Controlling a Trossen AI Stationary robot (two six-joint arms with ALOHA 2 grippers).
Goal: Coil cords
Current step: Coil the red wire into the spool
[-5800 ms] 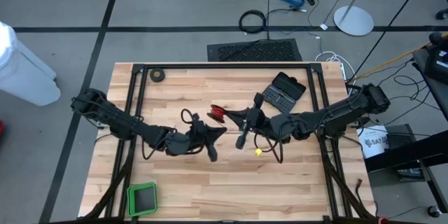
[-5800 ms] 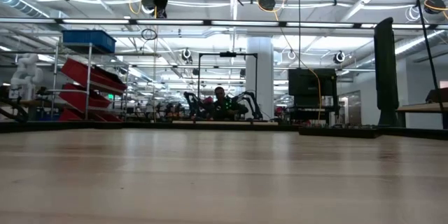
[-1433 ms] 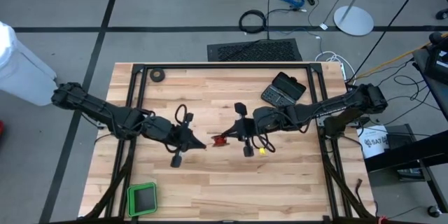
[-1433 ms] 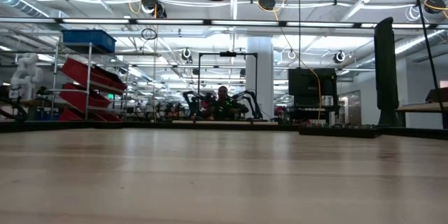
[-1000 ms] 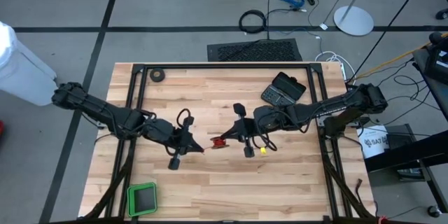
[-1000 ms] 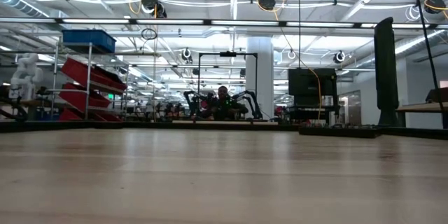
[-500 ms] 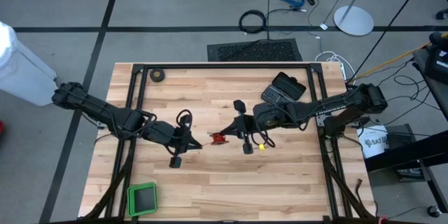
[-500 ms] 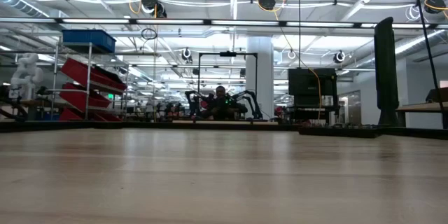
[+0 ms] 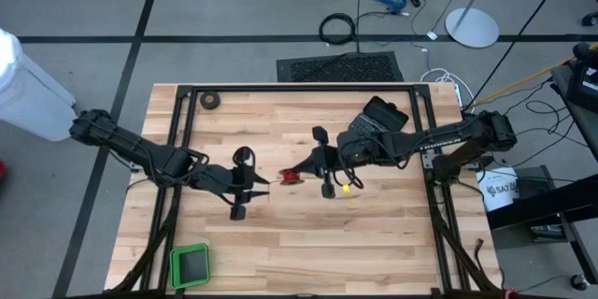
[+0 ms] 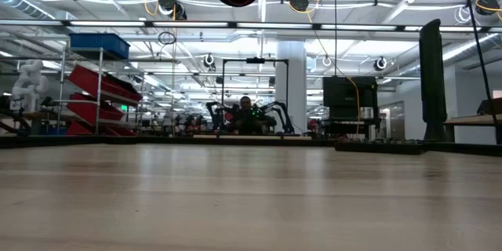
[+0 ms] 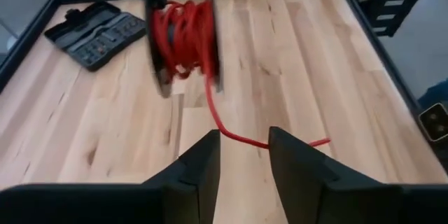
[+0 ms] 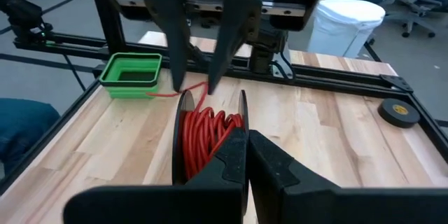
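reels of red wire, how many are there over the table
1. The reel of red wire is above the middle of the table, held by the right gripper, with the left gripper facing it. No others visible.

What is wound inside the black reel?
Red wire fills the reel between its black flanges, one strand trailing out toward the left gripper. The core under the windings is covered.

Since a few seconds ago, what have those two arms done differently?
The left gripper has opened, letting go of the red wire. The right gripper stays shut on the reel, now nearer the table's middle. The tool case and green tray haven't moved.
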